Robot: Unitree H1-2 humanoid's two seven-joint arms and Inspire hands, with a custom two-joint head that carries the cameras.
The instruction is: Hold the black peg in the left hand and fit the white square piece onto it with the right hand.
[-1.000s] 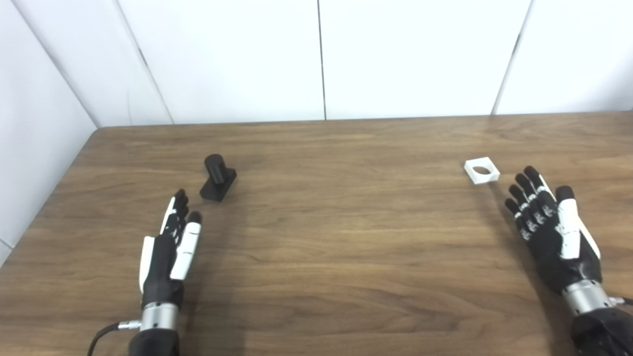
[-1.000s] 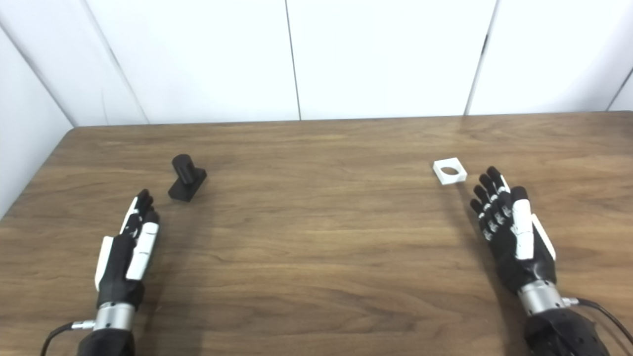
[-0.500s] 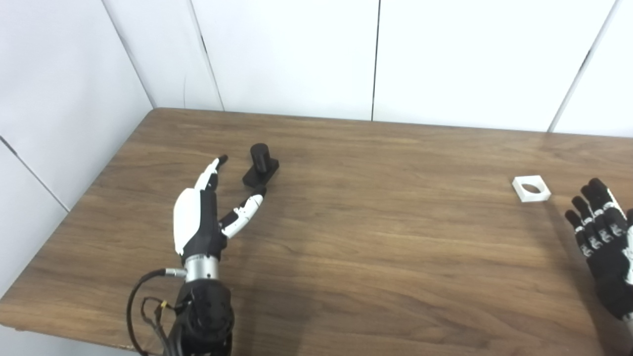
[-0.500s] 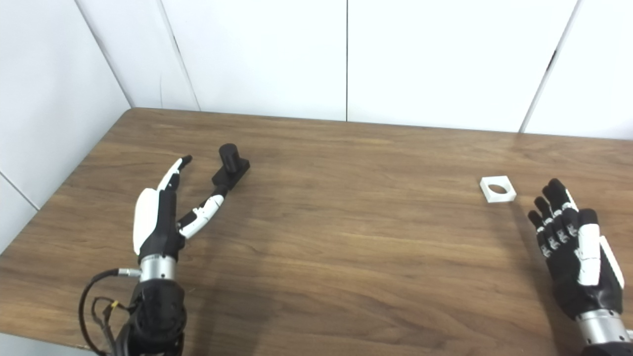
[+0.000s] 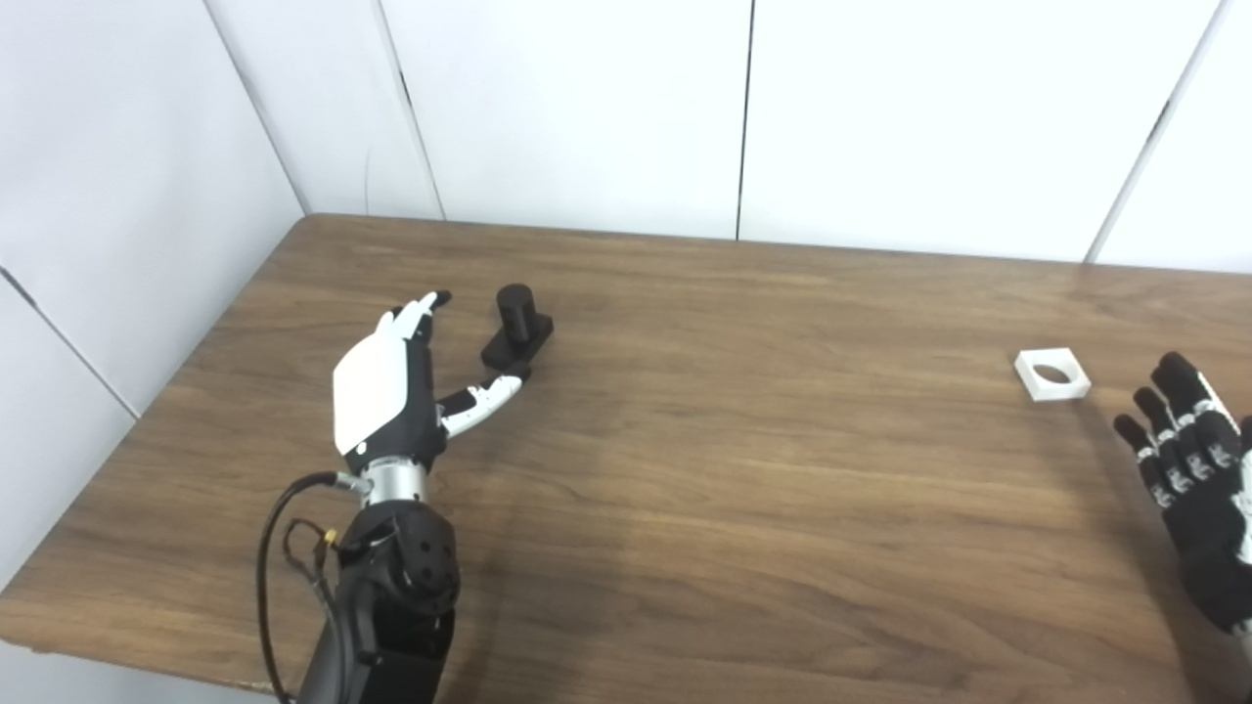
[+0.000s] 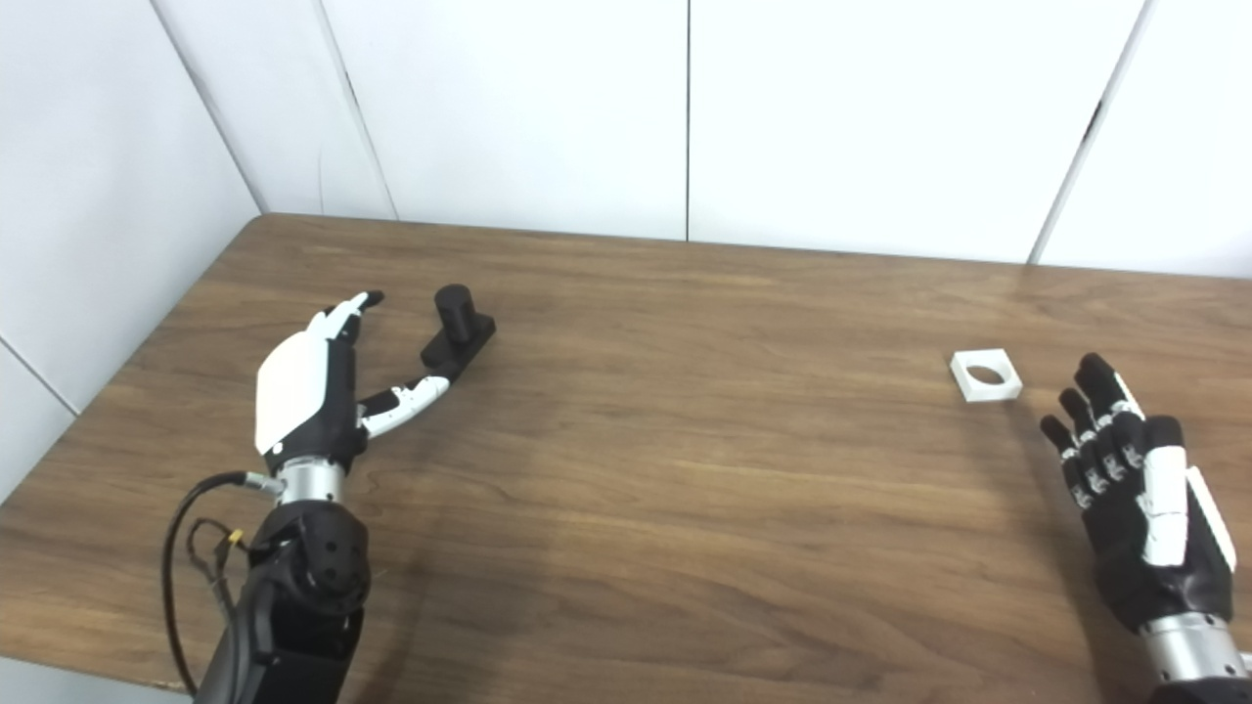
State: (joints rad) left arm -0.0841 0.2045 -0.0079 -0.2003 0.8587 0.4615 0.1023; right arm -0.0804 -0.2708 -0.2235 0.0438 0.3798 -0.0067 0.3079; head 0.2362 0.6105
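Flanking black peg (image 5: 515, 323), left hand (image 5: 391, 391) spread | right hand (image 6: 1135, 489) empty

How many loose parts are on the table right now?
2. The black peg stands on the table's left side, just ahead of the open left hand. The white square piece lies flat at right, beyond the open right hand. Nothing seems hidden.

Upright black peg (image 5: 516, 324), flat white square piece (image 5: 1051, 374)

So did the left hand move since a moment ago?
Yes. The left hand has crept a little farther toward the black peg, which sits in the same spot on the table. It is open, not gripping yet.
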